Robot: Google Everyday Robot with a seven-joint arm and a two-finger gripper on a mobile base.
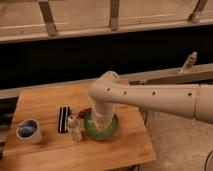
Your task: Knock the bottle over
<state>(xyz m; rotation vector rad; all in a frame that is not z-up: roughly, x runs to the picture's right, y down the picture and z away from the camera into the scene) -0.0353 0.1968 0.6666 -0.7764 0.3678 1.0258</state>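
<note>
Now we see the bottle (75,128) standing upright on the near half of the wooden table (45,102), just left of the green bowl (114,131) and close to its rim. Over that bowl hangs the gripper (101,121), pointing down from the pale arm (150,97) that reaches in from the right. How wide it is open, or whether it holds anything, we cannot tell. Just left of the bottle lies a black striped packet (63,119), and further left, near the table's edge, sits a mug (28,131). Far right, on the ledge, we spot a second small bottle (189,62).
</note>
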